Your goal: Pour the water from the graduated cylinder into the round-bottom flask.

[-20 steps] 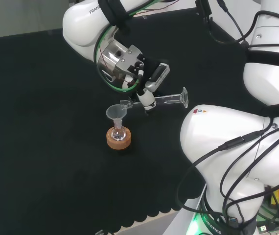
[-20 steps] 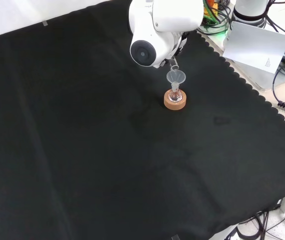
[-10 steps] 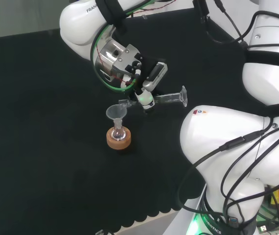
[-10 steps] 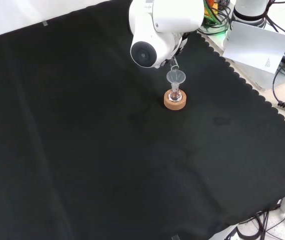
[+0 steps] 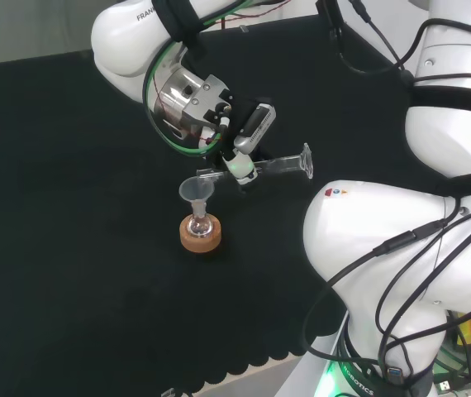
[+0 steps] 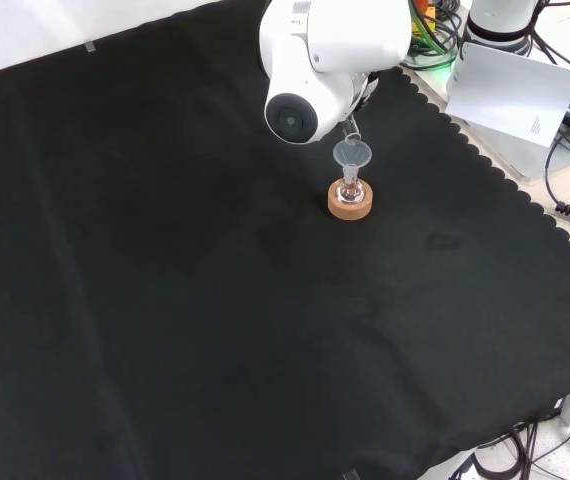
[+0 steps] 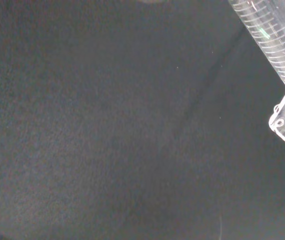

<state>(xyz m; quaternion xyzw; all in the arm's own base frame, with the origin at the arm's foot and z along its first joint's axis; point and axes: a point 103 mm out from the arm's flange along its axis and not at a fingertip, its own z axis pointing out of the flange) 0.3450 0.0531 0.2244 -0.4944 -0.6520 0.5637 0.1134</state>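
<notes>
In the head view my hand [image 5: 242, 147] is shut on the clear graduated cylinder [image 5: 275, 166]. The cylinder lies almost level, its foot to the right and its mouth just above the rim of a clear funnel [image 5: 195, 189]. The funnel stands in the neck of a small round-bottom flask [image 5: 199, 223], which rests on a cork ring [image 5: 201, 238]. In the front view the funnel [image 6: 352, 155], flask [image 6: 350, 189] and cork ring [image 6: 350, 207] stand just below the arm's white link [image 6: 310, 70]. The wrist view has the cylinder's marked tube [image 7: 272, 37] close up. Whether water is flowing I cannot tell.
Black cloth [image 6: 165, 300] covers the bench around the flask. Its scalloped edge [image 6: 485, 160] runs along the right of the front view, with a white sheet [image 6: 520, 95] and cables beyond it. The arm's big white links [image 5: 401, 248] rise at the right of the head view.
The hand and cylinder have shifted slightly to the left in the head view, with the cylinder's foot a little higher. Flask, funnel and cork ring have stayed put.
</notes>
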